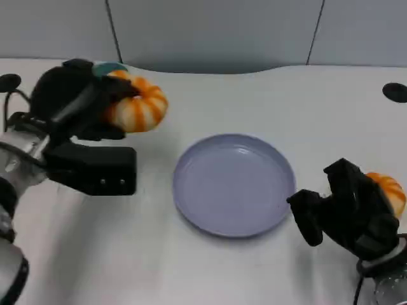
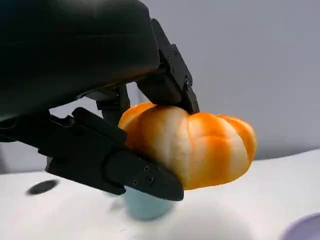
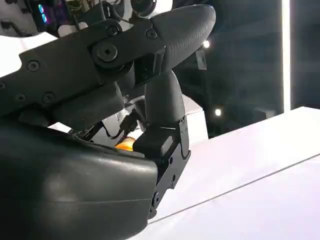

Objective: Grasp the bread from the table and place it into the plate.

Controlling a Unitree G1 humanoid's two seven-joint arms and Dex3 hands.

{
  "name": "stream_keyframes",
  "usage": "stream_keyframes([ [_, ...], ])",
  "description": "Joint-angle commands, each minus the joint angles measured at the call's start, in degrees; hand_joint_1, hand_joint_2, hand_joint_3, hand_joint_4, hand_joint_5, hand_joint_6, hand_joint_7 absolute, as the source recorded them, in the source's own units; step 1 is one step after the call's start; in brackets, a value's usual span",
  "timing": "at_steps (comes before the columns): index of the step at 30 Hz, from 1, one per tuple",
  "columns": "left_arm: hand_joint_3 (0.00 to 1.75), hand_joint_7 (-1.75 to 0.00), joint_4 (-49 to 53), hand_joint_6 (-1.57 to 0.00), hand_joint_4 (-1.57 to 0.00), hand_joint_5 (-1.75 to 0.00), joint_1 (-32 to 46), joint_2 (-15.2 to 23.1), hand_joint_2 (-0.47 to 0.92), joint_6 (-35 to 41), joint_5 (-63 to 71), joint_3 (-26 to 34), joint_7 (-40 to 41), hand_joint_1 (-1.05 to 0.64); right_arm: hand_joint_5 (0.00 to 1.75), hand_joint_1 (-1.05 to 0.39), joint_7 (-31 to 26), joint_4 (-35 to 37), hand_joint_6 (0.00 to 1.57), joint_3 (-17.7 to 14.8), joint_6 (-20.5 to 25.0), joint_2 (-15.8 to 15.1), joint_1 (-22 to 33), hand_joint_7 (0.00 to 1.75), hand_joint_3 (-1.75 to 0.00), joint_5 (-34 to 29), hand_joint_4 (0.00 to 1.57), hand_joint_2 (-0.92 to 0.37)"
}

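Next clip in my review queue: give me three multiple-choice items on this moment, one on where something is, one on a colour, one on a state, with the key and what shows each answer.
1. Where is the plate?
A. On the table between the two hands
B. Under the left hand
C. At the table's far edge

2. What colour is the bread in the left hand?
A. Plain brown
B. Orange with pale stripes
C. Green

3. What is in the plate?
A. One bread
B. Two breads
C. Nothing

Key: 1 A, the head view shows the plate on the white table with the left hand to one side and the right hand to the other. 2 B, the left wrist view shows orange and pale ribs. 3 C, its blue-grey inside is bare, and the left hand's fingers grip the bread off to the plate's side.
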Motion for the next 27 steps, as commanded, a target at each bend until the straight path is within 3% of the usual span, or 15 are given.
stream_keyframes([
  [1,0.02,-0.44,-0.61,-0.95,-0.68,-1.16,-1.17,-4.33,0.91,-2.52,2.17,-2.90,2.30,-0.32,1.75,-0.37,-1.40,-1.07,0.64,0.66,-0.46,-0.18,0.08,1.75,-0.01,-0.53,0.83,-0.91],
  [6,0.00,-0.48,-0.27,-0.94,-0.67,-1.21,-1.72,-8.05,0.89,-3.47,4.45,-5.83,4.36,-0.33,1.75,-0.38,-1.24,-1.57,0.65,1.14,-0.28,0.42,0.17,1.75,0.00,-0.67,0.83,-0.91],
  [13,0.01,-0.46,0.26,-0.89,-0.65,-1.23,-1.70,-9.46,0.89,-5.61,3.28,-5.38,2.53,-0.32,1.75,-0.39,-2.98,-4.01,0.68,2.82,4.75,0.07,0.93,1.66,0.00,-0.92,0.84,-0.89],
  [15,0.01,-0.40,0.61,-0.72,-0.44,-1.17,-1.58,-10.09,0.88,-5.58,1.59,-4.27,-1.69,-0.40,1.75,-0.40,-2.82,-4.52,0.70,2.86,3.88,0.18,0.98,1.56,0.00,-0.98,0.83,-0.89],
  [16,0.00,-0.34,0.65,-0.54,-0.20,-1.14,-1.52,-10.28,0.85,-5.53,0.97,-3.90,-3.16,-0.52,1.75,-0.39,-2.65,-4.51,0.70,2.81,3.77,0.18,0.91,1.54,0.00,-0.88,0.83,-0.89],
  [17,0.00,-0.31,0.59,-0.46,-0.10,-1.14,-1.47,-10.33,0.83,-5.48,0.65,-3.69,-3.95,-0.57,1.75,-0.39,-2.57,-4.48,0.70,2.78,3.83,0.18,0.87,1.54,0.00,-0.78,0.83,-0.89],
  [21,0.00,-0.29,0.27,-0.38,0.00,-1.13,-1.34,-10.33,0.82,-5.41,0.24,-3.22,-5.11,-0.63,1.75,-0.39,-2.51,-4.47,0.70,2.80,3.85,0.17,0.86,1.53,0.00,-0.69,0.83,-0.90],
  [22,0.01,-0.26,0.22,-0.32,0.00,-0.91,-1.42,-10.11,0.84,-5.22,-0.79,-2.51,-8.01,-0.70,1.75,-0.39,-2.71,-4.49,0.70,2.63,3.43,0.37,1.02,1.55,0.00,-0.59,0.83,-0.90],
  [23,0.02,-0.20,0.13,-0.17,0.00,-0.47,-1.46,-9.93,0.88,-5.07,-1.66,-1.98,-10.31,-0.85,1.75,-0.39,-2.85,-4.50,0.68,2.49,3.10,0.53,1.15,1.60,0.00,-0.51,0.83,-0.90],
  [24,0.02,-0.17,-0.08,-0.09,0.00,-0.24,-1.48,-9.68,0.90,-5.15,-2.42,-1.51,-12.13,-0.93,1.75,-0.40,-2.66,-4.22,0.67,2.57,2.80,0.37,0.99,1.62,0.00,-0.73,0.83,-0.90],
  [25,0.03,-0.15,-0.30,-0.05,0.00,-0.10,-1.45,-9.52,0.91,-5.22,-2.88,-1.12,-13.32,-0.98,1.75,-0.40,-2.50,-3.99,0.66,2.66,2.62,0.23,0.84,1.67,0.00,-0.91,0.83,-0.90],
  [27,0.03,-0.14,-0.79,-0.02,0.00,-0.02,-1.32,-9.33,0.92,-5.33,-3.18,-0.81,-13.99,-1.00,1.75,-0.40,-2.21,-3.62,0.66,2.70,2.59,0.12,0.60,1.65,0.00,-0.92,0.83,-0.90],
])
